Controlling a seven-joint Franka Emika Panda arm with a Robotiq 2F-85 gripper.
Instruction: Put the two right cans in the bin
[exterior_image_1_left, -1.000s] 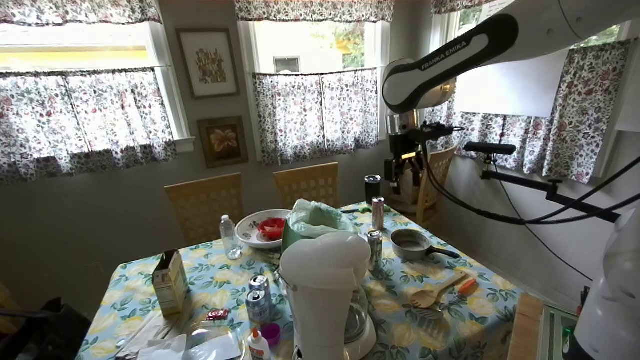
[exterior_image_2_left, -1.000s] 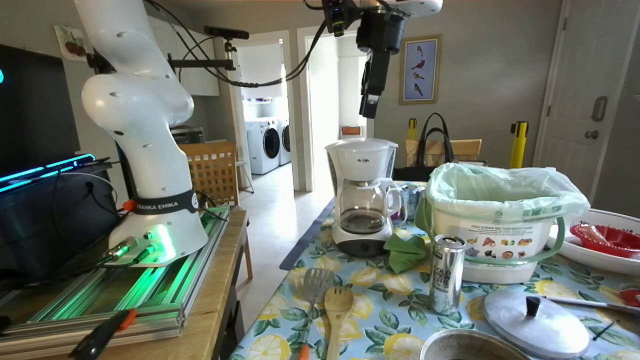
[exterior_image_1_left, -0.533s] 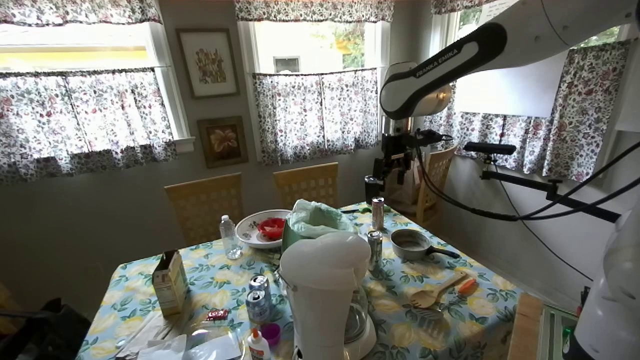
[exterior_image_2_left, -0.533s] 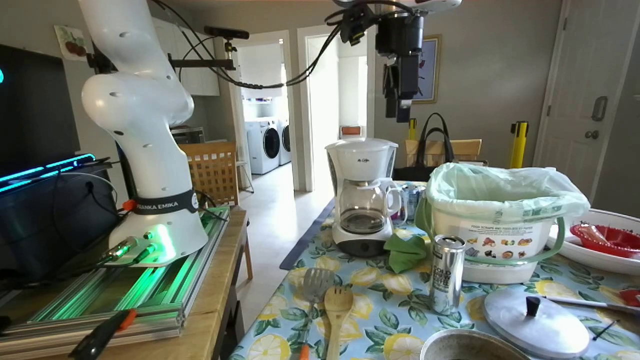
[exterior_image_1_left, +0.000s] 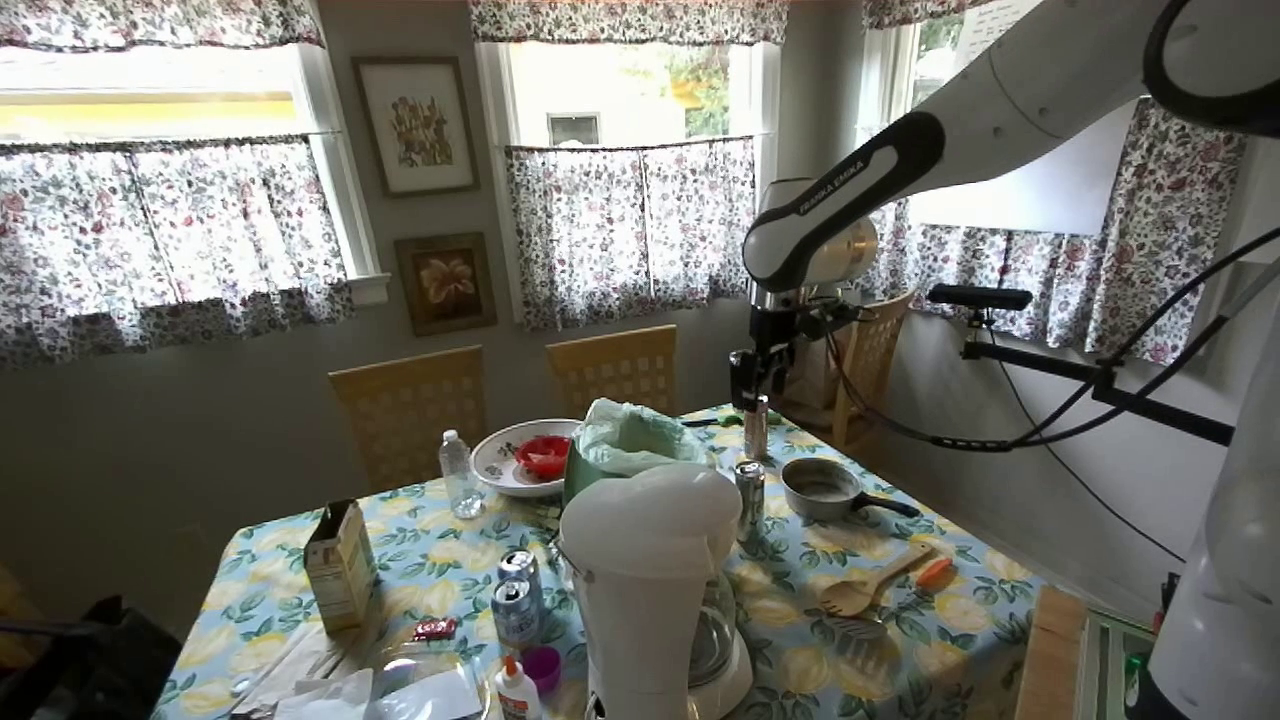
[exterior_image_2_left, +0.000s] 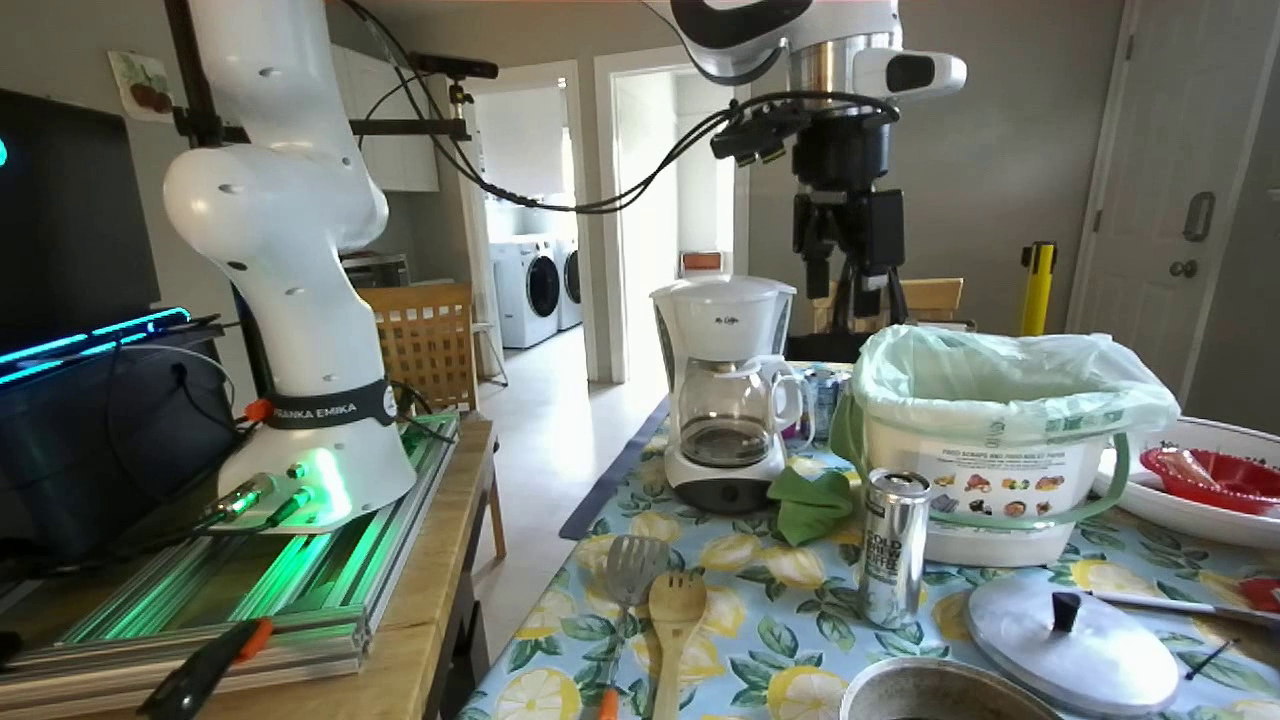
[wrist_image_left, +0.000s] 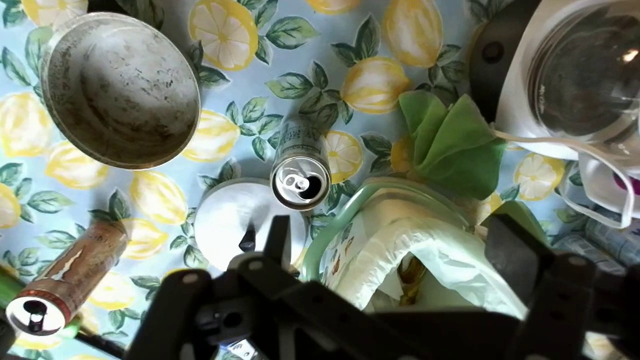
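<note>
The two right cans stand upright on the table. One is a silver can (exterior_image_1_left: 749, 500), labelled as cold brew coffee in an exterior view (exterior_image_2_left: 893, 550). The other is a reddish-brown can (exterior_image_1_left: 757, 432), out of view in the facing exterior picture. In the wrist view the silver can (wrist_image_left: 301, 165) is at upper centre and the reddish can (wrist_image_left: 75, 275) at lower left. The bin is a white bucket with a pale green liner (exterior_image_2_left: 990, 480), beside the silver can. My gripper (exterior_image_2_left: 848, 285) is open and empty above the table. In the wrist view the bin's liner (wrist_image_left: 440, 240) shows between its fingers (wrist_image_left: 395, 245).
A white coffee maker (exterior_image_2_left: 725, 400) stands near the bin. A pan (wrist_image_left: 120, 90), a pot lid (exterior_image_2_left: 1075, 645), a wooden fork (exterior_image_2_left: 675, 620) and a metal spatula (exterior_image_2_left: 632, 575) lie around the cans. A dark tumbler (exterior_image_1_left: 738, 375) stands at the table's far edge. Blue cans (exterior_image_1_left: 516, 605) stand across the table.
My arm has come down toward the table, and the gripper has shifted to the right in an exterior view and turned. The cans and bin have not moved.
</note>
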